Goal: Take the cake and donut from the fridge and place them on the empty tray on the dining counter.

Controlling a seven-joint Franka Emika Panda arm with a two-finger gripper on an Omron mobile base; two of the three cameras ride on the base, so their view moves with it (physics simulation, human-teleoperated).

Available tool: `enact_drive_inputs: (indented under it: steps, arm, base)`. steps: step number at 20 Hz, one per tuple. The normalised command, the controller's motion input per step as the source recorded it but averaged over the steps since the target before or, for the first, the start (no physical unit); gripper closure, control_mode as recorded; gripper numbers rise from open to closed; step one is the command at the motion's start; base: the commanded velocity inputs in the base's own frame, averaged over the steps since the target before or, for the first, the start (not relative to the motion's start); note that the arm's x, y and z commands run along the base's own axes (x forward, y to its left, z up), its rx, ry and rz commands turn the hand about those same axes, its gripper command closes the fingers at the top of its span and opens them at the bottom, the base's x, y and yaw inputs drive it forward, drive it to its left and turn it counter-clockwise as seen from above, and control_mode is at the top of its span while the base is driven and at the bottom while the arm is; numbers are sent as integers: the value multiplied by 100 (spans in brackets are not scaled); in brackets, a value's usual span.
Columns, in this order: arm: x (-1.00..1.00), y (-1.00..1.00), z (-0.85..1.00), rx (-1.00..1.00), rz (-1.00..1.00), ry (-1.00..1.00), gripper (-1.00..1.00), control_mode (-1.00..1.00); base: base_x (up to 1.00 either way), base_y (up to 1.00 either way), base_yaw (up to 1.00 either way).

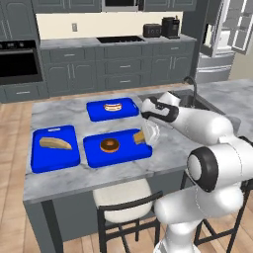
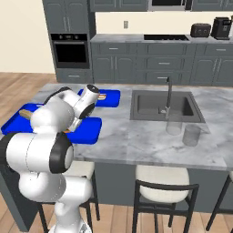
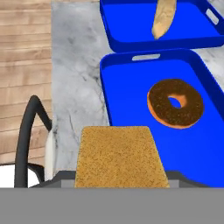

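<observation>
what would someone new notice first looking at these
The three bright blue trays on the marble counter. The nearest tray holds a chocolate donut, and the gripper holds a tan cake piece over its edge. The other trays hold a bread loaf and a hot dog.

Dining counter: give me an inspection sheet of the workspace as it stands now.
Surface: marble counter, sink set in.
Job's things: donut lies on the tray; cake in the end effector, over the tray's edge.
Clutter: loaf tray, hot dog tray, two glasses by the sink.
End effector: shut on the cake.
Cables: nothing seen.
Surroundings: stools, oven, fridge open.
</observation>
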Motion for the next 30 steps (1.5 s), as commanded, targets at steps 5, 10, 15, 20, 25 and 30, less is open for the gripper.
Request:
enact_drive_inputs:
  steps: [5, 10, 15, 20, 25, 30]
  arm:
    - [21, 14, -32, 0, 0, 3, 100, -100]
    - [42, 3, -27, 0, 0, 0, 100, -100]
    - [48, 0, -22, 0, 0, 0, 100, -100]
    - [48, 0, -25, 0, 0, 0, 100, -100]
    - [38, 0, -37, 0, 0, 0, 100, -100]
    - [28, 0, -35, 0, 0, 0, 100, -100]
  base:
    - [0, 0, 0]
    - [0, 0, 0]
    - [0, 0, 0]
    - [0, 0, 0]
    - [0, 0, 0]
    - [0, 0, 0]
